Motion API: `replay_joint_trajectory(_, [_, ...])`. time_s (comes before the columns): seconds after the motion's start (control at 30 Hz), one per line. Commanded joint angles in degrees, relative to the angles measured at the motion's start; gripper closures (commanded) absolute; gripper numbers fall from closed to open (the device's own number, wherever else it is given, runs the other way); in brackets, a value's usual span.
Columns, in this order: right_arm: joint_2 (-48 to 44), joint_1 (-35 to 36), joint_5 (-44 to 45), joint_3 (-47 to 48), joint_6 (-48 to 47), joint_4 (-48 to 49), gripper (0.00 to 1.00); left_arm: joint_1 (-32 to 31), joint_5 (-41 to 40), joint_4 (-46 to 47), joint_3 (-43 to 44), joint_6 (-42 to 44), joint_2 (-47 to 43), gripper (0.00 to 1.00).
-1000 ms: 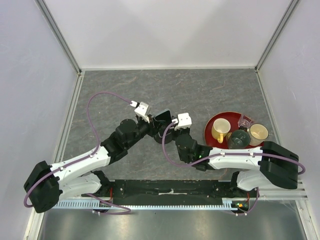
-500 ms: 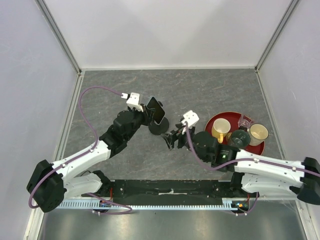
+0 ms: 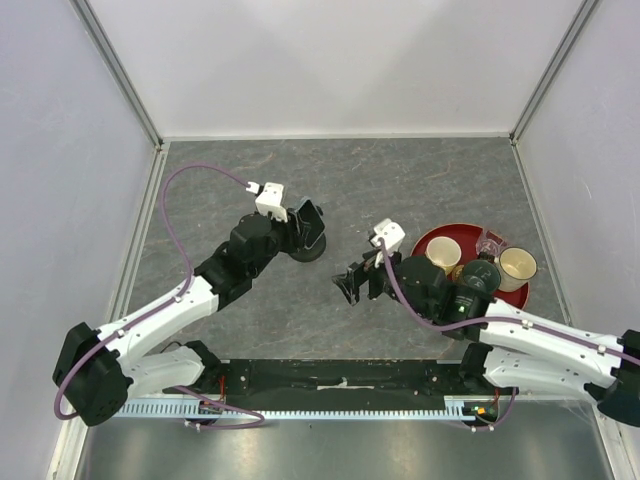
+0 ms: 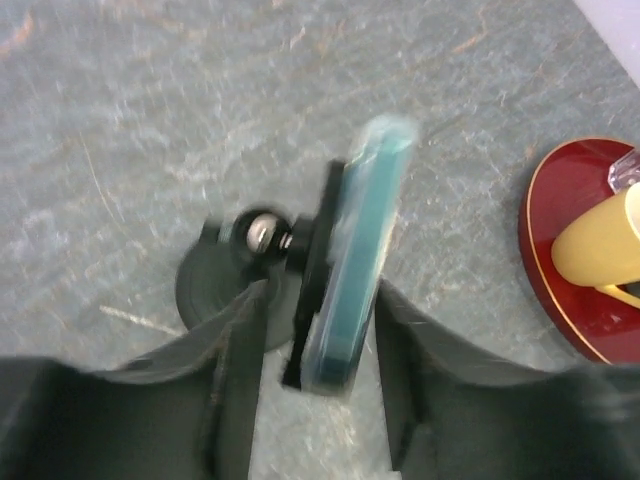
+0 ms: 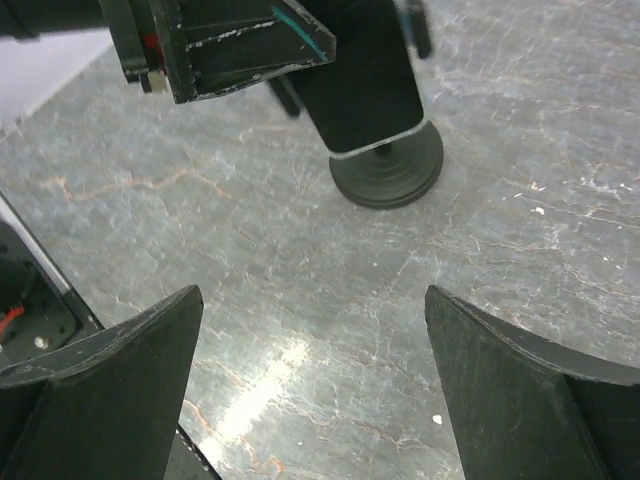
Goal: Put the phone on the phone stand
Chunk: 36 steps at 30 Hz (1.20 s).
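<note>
**Phone on stand, left fingers around it**

Top view: the phone [image 3: 313, 222] is seen propped on the stand [image 3: 303, 250], right at the tips of the left gripper [image 3: 298, 230]. The right gripper [image 3: 356, 284] is held spread and empty. Phone and stand are near, ahead of it, and a red tray [image 3: 418, 258] lies behind it, by its arm.

Left wrist: the phone is seen edge-on and blurred, seated in the stand's holder between the fingers [image 4: 235, 370]. Whether it is clamped cannot be told.

Right wrist: the fingers [image 5: 100, 380] are parted wide above the table [image 5: 300, 300], with nothing held. Phone and stand are seen ahead of them.
</note>
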Motion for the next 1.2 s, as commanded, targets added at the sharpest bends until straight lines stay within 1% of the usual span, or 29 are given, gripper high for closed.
replay_joint_trajectory(0.0, [4.0,-0.4,-6.1,3.0,-5.2,0.5,0.02,0.0,-1.1,-15.5,2.9,-4.2,-0.7,0.38])
replay_joint_trajectory(0.07, [6.9,-0.7,-7.9,4.8,-7.2,0.4,0.02,0.0,-0.1,-16.7,3.5,-4.7,-2.9,0.29])
replay_joint_trajectory(0.17, [10.6,-2.1,-9.0,8.6,-9.2,1.8,0.02,0.2,2.1,-18.7,4.4,-4.1,-6.6,0.27])
replay_joint_trajectory(0.27, [14.0,-3.7,-8.5,12.6,-10.2,1.8,0.02,0.2,2.1,-23.7,5.9,-4.0,-9.6,0.26])
replay_joint_trajectory(0.33, [17.0,-4.5,-6.8,16.4,-9.6,1.8,0.02,0.1,1.9,-26.1,5.5,-3.6,-14.6,0.26])
replay_joint_trajectory(0.37, [18.1,-4.4,-6.7,17.9,-9.6,1.7,0.02,0.2,0.5,-27.9,4.8,-3.2,-16.8,0.26])
replay_joint_trajectory(0.4, [19.3,-4.5,-6.8,20.7,-10.2,1.7,0.02,0.2,-0.4,-28.7,4.1,-2.8,-21.2,0.26])
replay_joint_trajectory(0.47, [22.9,-4.6,-6.9,23.6,-14.2,1.1,0.02,0.3,-2.9,-30.5,2.7,-1.3,-26.2,0.24])
replay_joint_trajectory(0.5, [24.0,-4.9,-7.5,25.7,-15.7,1.0,0.02,0.3,-3.7,-31.1,2.3,-1.1,-31.1,0.23])
replay_joint_trajectory(0.57, [27.3,-6.8,-10.4,28.6,-16.3,-0.8,0.02,0.3,-4.8,-31.9,1.3,-0.8,-35.1,0.23])
replay_joint_trajectory(0.6, [29.5,-7.4,-12.4,31.3,-18.0,-1.2,0.02,0.3,-5.2,-32.0,1.2,-0.7,-38.4,0.23])
replay_joint_trajectory(0.63, [30.6,-7.9,-13.1,32.4,-18.3,-1.7,0.02,0.2,-5.9,-32.3,1.1,-1.0,-39.6,0.23])
replay_joint_trajectory(0.77, [35.3,-9.5,-11.0,37.1,-19.5,-2.2,0.02,0.3,-5.2,-31.0,0.8,-0.4,-42.5,0.22])
replay_joint_trajectory(0.83, [37.3,-9.5,-10.1,38.0,-19.5,-1.8,0.02,0.2,-3.9,-29.9,0.3,0.8,-41.9,0.22])
replay_joint_trajectory(0.93, [38.5,-9.4,-6.4,38.1,-18.1,-0.3,0.02,0.3,-2.8,-28.0,-0.8,2.2,-40.6,0.23])
replay_joint_trajectory(1.0, [39.0,-9.4,-6.7,37.5,-18.7,0.5,0.02,0.3,-2.6,-27.1,-1.4,2.6,-40.2,0.23])
replay_joint_trajectory(1.13, [40.8,-10.3,-10.7,38.1,-20.9,0.4,0.02,0.3,-1.5,-25.5,-3.2,3.3,-40.7,0.22])
replay_joint_trajectory(1.17, [41.4,-10.6,-12.9,38.0,-20.9,0.4,0.02,0.4,-1.1,-25.3,-3.6,3.2,-41.0,0.23])
